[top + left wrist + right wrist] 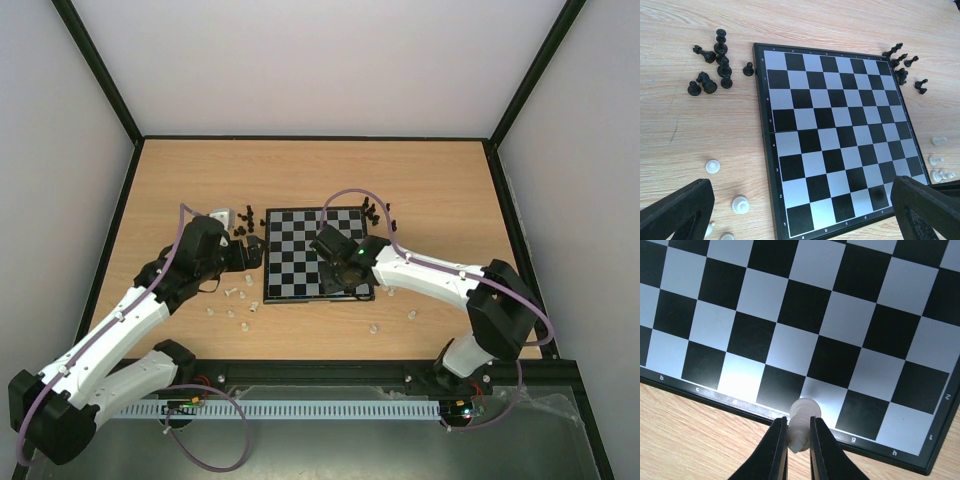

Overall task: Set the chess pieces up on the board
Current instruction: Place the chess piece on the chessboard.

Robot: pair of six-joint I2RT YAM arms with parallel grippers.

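The right pincer is closed on a cream-white chess piece, whose head projects just ahead of the fingertips over the near edge row of the board. The left pincer stands fully spread and holds nothing, with loose black pieces beyond it and white pieces close beneath. Risk, as judged: the piece appears to lie along the fingers, not upright, so release here may topple it or leave it straddling the border.
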